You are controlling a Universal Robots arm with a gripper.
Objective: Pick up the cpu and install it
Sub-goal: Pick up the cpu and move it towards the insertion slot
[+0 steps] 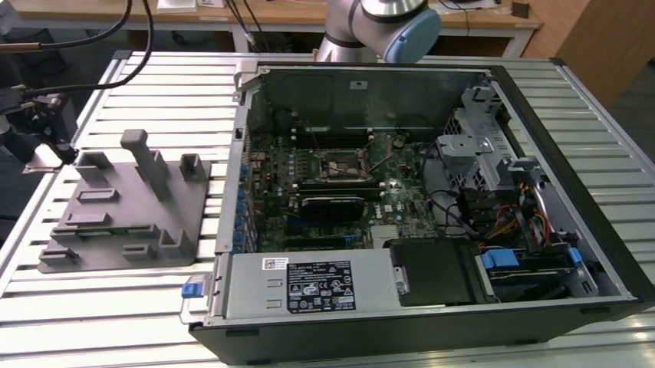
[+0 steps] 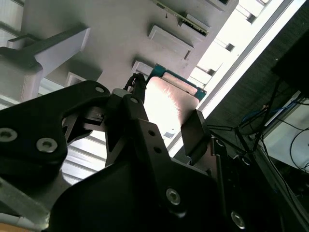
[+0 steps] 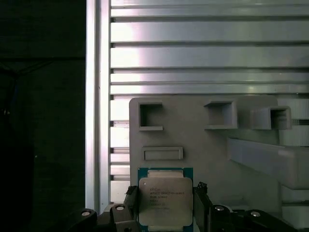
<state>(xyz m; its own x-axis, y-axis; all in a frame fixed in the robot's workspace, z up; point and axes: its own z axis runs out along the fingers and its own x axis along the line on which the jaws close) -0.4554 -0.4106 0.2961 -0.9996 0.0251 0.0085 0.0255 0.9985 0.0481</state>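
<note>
The gripper [image 1: 45, 156] pinches the cpu [image 3: 165, 202] flat by two opposite edges, over the table's [image 1: 103, 322] edge on the exterior view's left beside the grey tray [image 1: 103, 230], well apart from the socket [image 1: 339, 163] toward that view's right.

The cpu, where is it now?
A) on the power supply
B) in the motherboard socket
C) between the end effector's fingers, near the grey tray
C: in the first wrist view the end effector grips the cpu by two sides, the grey tray behind it.
</note>
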